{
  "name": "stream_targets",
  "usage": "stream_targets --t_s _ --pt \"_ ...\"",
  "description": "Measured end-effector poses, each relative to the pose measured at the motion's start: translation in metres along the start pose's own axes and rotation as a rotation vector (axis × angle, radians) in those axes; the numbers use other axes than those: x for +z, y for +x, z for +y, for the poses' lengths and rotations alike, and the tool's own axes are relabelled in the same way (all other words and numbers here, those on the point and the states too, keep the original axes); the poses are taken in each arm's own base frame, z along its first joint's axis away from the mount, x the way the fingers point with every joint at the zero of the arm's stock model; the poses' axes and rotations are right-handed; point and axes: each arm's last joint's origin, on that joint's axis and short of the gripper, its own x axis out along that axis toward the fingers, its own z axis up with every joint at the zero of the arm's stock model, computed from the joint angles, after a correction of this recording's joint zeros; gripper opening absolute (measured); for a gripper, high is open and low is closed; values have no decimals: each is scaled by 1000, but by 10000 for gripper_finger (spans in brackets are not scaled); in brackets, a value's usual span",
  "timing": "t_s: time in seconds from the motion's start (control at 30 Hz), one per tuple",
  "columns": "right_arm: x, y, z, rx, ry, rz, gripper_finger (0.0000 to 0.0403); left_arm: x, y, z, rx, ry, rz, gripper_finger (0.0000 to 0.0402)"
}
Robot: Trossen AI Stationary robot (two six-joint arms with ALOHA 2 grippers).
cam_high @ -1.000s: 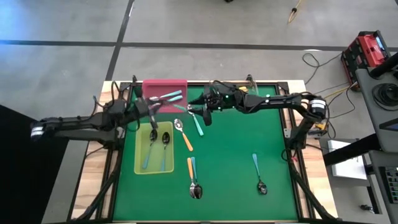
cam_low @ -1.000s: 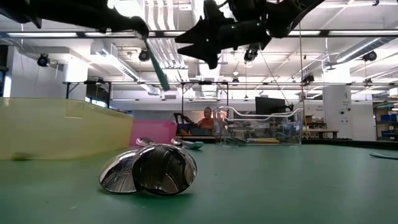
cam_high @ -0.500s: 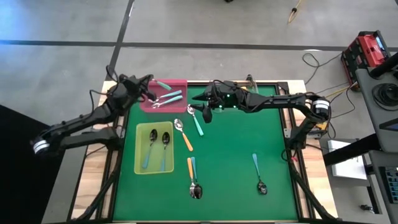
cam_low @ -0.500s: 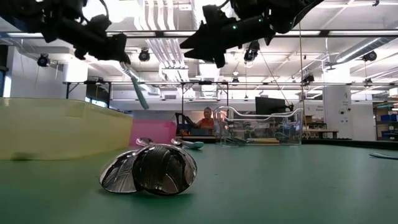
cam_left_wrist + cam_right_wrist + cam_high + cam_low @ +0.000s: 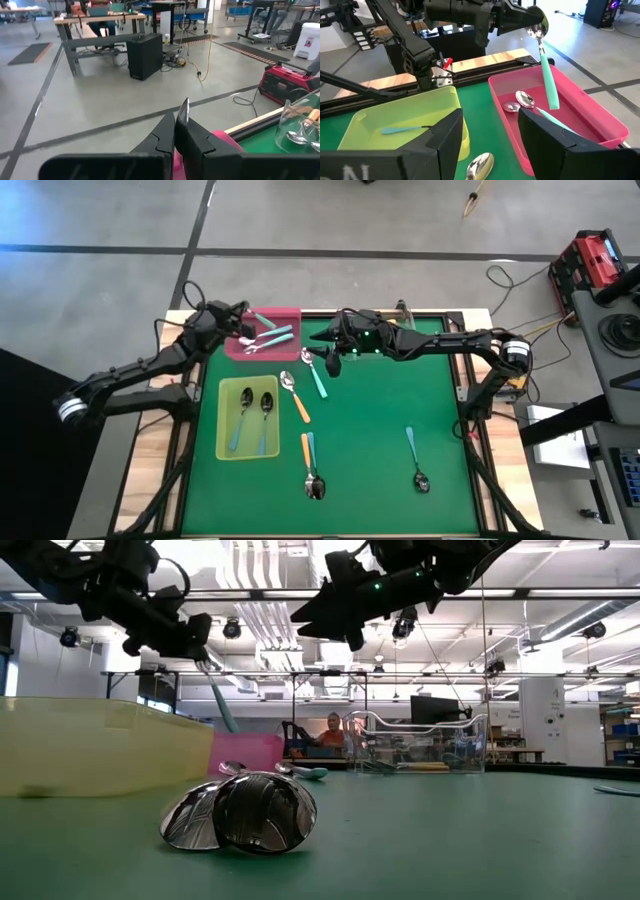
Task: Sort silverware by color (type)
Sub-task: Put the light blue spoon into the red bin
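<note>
Teal spoon carried from above the yellow-green tray to over the pink tray at the worktop's far edge.
Left jaws clenched on its bowl, handle hanging; release due next. Right jaws spread, empty, above two spoons nearby.

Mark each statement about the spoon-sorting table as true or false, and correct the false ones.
1. The left gripper holds a teal-green spoon above the pink tray. True.
2. The right gripper is shut on an orange spoon. False: its jaws are open and empty.
3. The yellow-green tray holds two light blue spoons. True.
4. The pink tray is empty. False: spoons already lie in it.
5. An orange spoon lies on the green mat. True.
</note>
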Motion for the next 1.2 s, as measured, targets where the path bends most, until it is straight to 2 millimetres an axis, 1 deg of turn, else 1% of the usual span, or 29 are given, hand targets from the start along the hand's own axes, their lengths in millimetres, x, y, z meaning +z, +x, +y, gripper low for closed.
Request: stream_targets --t_s 0.13,0.33,0.7,1.2 --pt "-1 0 0 -1 1 5 183 -5 4 -2 2 -27 27 0" --pt "-3 0 -1 -28 7 24 183 -11 10 -6 -44 -66 68 0" --pt "-3 0 -1 -29 7 24 183 -22 19 -9 -33 -98 125 0" --pt "-3 0 -1 -29 9 31 182 -23 22 -10 -26 -181 125 0"
